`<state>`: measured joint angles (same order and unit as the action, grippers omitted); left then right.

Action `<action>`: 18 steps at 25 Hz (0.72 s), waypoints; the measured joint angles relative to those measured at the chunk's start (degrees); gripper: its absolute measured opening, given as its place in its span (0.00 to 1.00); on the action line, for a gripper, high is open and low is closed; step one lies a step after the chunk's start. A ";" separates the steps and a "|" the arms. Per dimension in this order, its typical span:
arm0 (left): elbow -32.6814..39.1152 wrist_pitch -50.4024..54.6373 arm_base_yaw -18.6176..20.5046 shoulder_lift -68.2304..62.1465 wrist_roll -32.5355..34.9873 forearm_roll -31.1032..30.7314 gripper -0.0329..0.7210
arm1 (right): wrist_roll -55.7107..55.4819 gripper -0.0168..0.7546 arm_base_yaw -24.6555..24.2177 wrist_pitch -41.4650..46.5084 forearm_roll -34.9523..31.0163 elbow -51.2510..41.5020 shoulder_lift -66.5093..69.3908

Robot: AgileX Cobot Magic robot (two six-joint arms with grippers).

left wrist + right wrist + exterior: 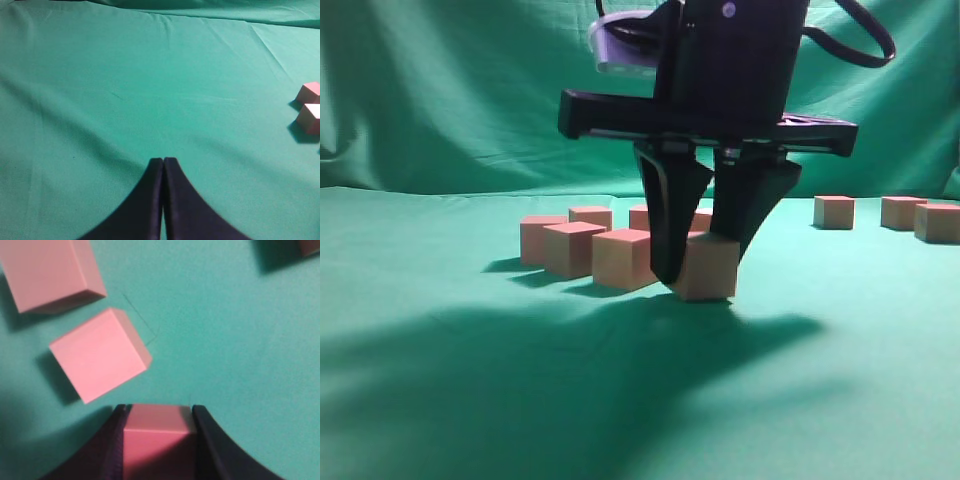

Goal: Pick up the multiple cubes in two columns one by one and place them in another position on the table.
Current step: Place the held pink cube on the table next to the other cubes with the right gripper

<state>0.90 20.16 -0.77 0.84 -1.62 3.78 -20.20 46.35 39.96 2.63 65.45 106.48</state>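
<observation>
On the table (440, 400), cube (708, 268) clamped between right gripper (705, 265) fingers, left gripper (163, 165) closed

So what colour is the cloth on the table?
Teal-green; the table cloth shows best in the left wrist view.

My right gripper (705, 262) points straight down, wrist vertical, black fingers (670, 215) tapering to tips at table level. Jaws closed on cube (708, 268), one finger against each opposite side face; cube base appears to sit on cloth. My left gripper (163, 161) hangs above cloth, fingers (145, 200) pressed together, nothing between them.
</observation>
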 joint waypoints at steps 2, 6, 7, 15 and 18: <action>0.00 0.00 0.00 0.00 0.00 0.00 0.04 | 0.00 0.35 0.00 0.00 0.00 0.00 0.33; 0.00 0.00 0.00 0.00 0.00 0.00 0.04 | 0.10 0.35 0.00 0.00 0.00 0.00 0.46; 0.00 0.00 0.00 0.00 0.00 0.00 0.04 | 0.10 0.35 0.00 0.00 0.00 0.00 0.46; 0.00 0.00 0.00 0.00 0.00 0.00 0.04 | 2.59 0.79 0.00 4.65 0.00 0.65 0.64; 0.00 0.00 0.00 0.00 0.00 0.00 0.04 | 4.28 0.82 0.00 10.58 0.00 4.38 0.64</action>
<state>0.90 20.16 -0.77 0.84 -1.62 3.78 -15.93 46.35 50.54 2.63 69.83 107.13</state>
